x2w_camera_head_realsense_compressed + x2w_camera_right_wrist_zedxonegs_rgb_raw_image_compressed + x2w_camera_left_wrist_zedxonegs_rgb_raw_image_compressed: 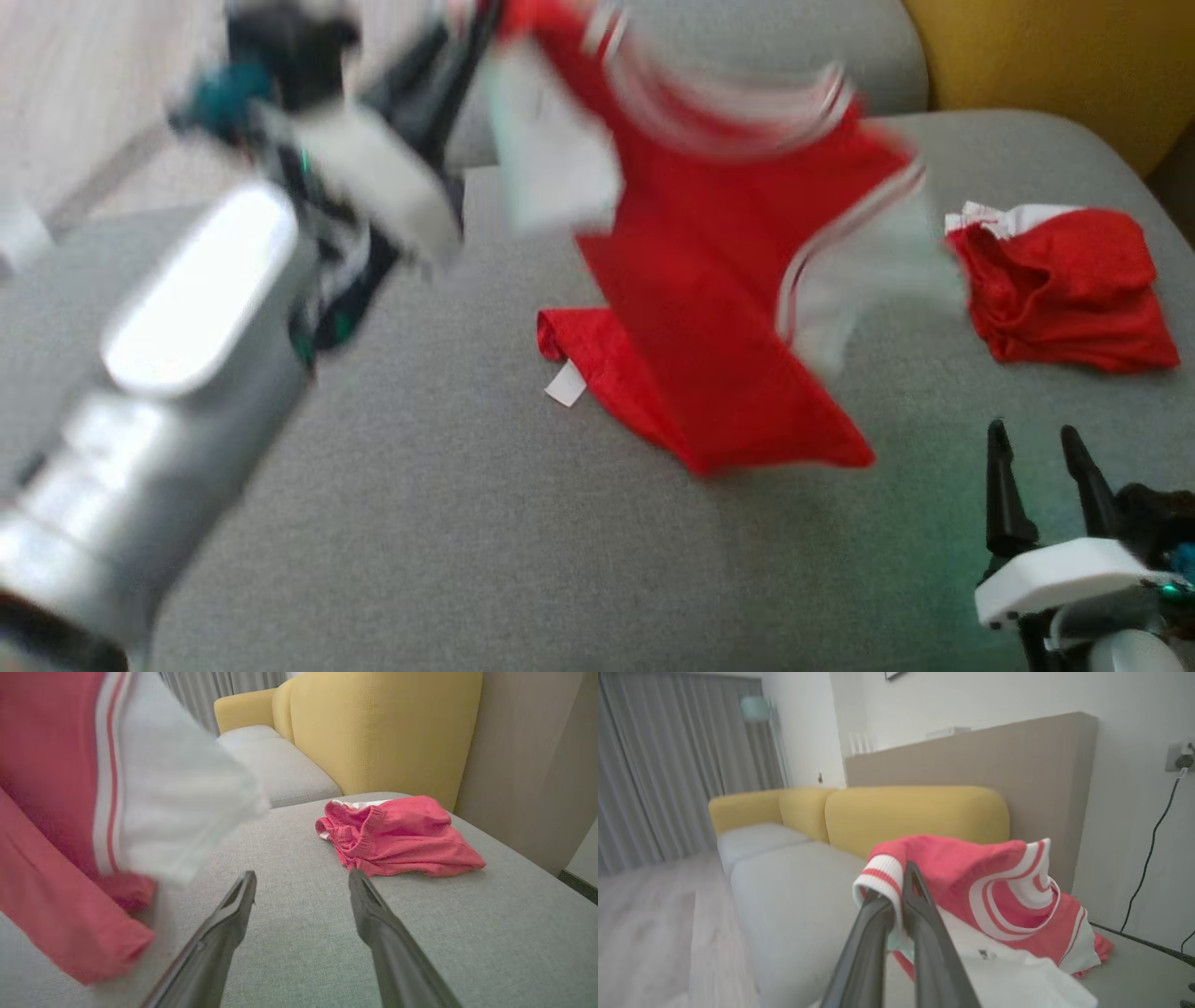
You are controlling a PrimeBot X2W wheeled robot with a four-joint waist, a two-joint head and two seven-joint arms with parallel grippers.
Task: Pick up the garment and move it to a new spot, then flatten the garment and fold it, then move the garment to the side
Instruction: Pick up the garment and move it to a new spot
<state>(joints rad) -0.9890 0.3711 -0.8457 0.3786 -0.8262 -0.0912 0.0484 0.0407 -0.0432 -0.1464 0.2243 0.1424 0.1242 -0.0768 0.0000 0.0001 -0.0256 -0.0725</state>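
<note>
The garment is a red top with white sleeves and red-and-white striped trim. It hangs stretched and blurred over the grey sofa seat, and its lower hem rests on the cushion. My left gripper is raised at the upper left, shut on the garment. The left wrist view shows the left gripper pinching a striped cuff of the garment. My right gripper stands open and holds nothing at the lower right. In the right wrist view the right gripper hovers over bare cushion, with the garment hanging to its left.
A second red piece, crumpled shorts, lies on the seat at the far right. The yellow backrest borders the cushion. Bare grey cushion stretches across the front and left of the seat. A wall with a cable lies beyond.
</note>
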